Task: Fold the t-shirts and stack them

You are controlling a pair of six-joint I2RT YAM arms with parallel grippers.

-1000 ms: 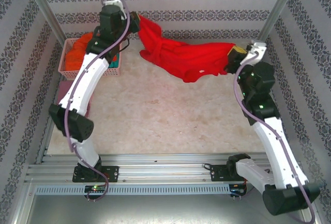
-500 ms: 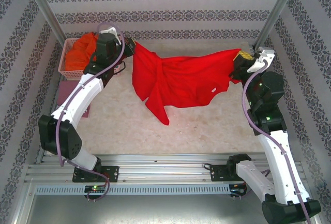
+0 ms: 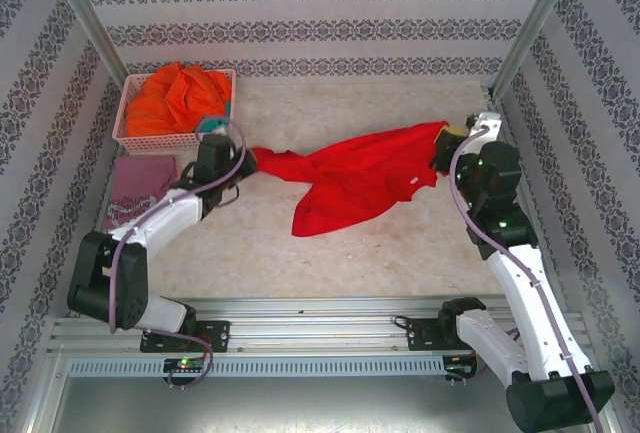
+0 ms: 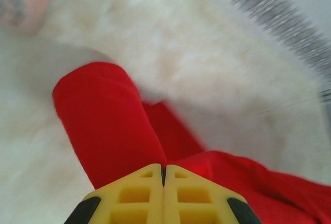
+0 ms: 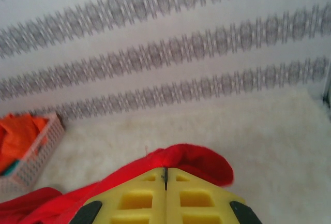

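A bright red t-shirt (image 3: 360, 178) stretches across the middle of the white fleece table, its lower part bunched toward the front. My left gripper (image 3: 248, 158) is low, just in front of the basket, and shut on the shirt's left end. In the left wrist view the yellow jaws (image 4: 163, 168) pinch red cloth (image 4: 103, 120). My right gripper (image 3: 447, 136) is shut on the shirt's right end near the right wall. In the right wrist view its jaws (image 5: 165, 171) clamp a red fold (image 5: 199, 159). An orange shirt (image 3: 175, 93) and a bit of teal cloth (image 3: 211, 124) fill the basket. A maroon shirt (image 3: 135, 183) lies flat at the left.
The pink lattice basket (image 3: 128, 139) stands at the back left corner, also seen in the right wrist view as a basket (image 5: 39, 157). Patterned walls close the back and sides. Metal posts (image 3: 530, 23) rise at the back corners. An aluminium rail (image 3: 300, 313) runs along the near edge.
Both grippers came down and toward the near side with the red shirt. The left one dropped from beside the basket to in front of it. The shirt sank from hanging spread to hanging bunched.
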